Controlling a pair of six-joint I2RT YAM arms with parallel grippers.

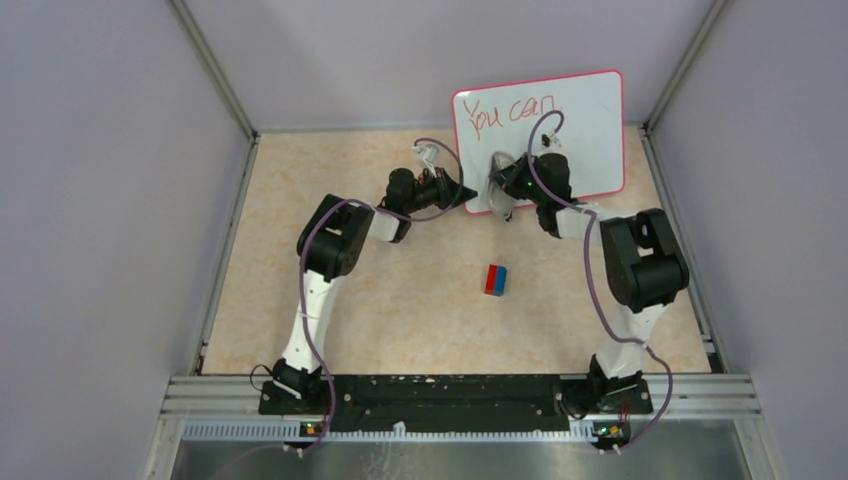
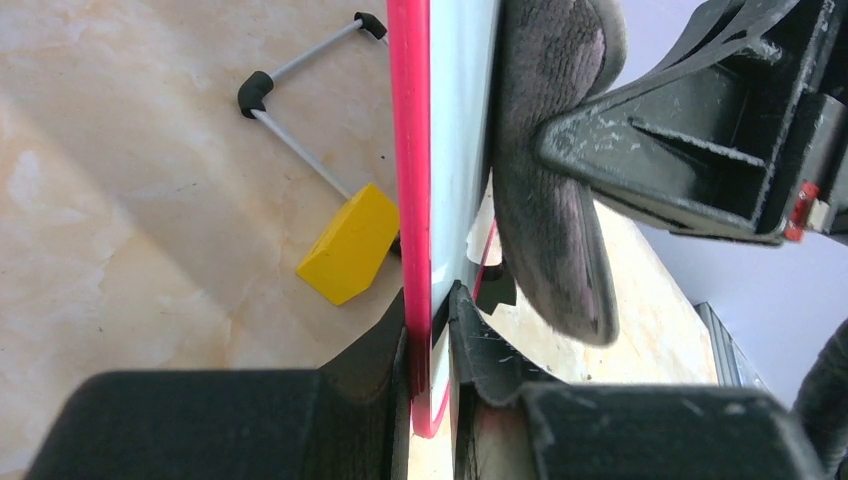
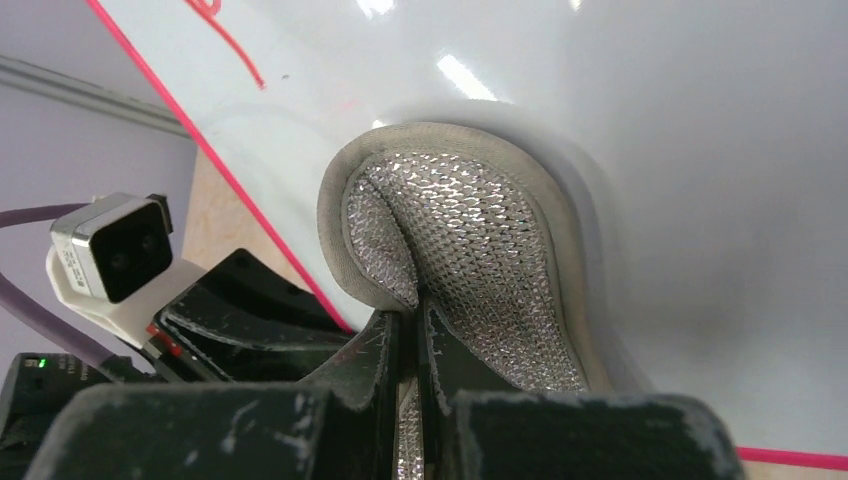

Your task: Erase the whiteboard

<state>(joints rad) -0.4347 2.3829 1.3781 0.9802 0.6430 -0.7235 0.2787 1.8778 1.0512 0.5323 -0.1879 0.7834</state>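
Whiteboard [image 1: 560,125] stands upright at the far side of the table [image 1: 400,300], right of centre, its white face toward my bases. Red writing [image 1: 512,110] runs across its top left, and the rest of the face reads blank from above. My left gripper [image 2: 430,335] is at the board's lower left edge, jaws pressed together on the red frame, one finger on each side of the board. My right gripper [image 3: 408,335] is in front of the face, low and left of centre, jaws pinching a grey cloth [image 3: 480,230]. The cloth bulges out past the fingertips and touches the white surface. Behind the board a yellow block [image 2: 350,243] lies on the table, just beside the frame, with a thin metal rod [image 2: 300,150] with black end caps running from it. A red and blue block [image 1: 496,279] sits on the table nearer to me, between my arms, well apart from the board.
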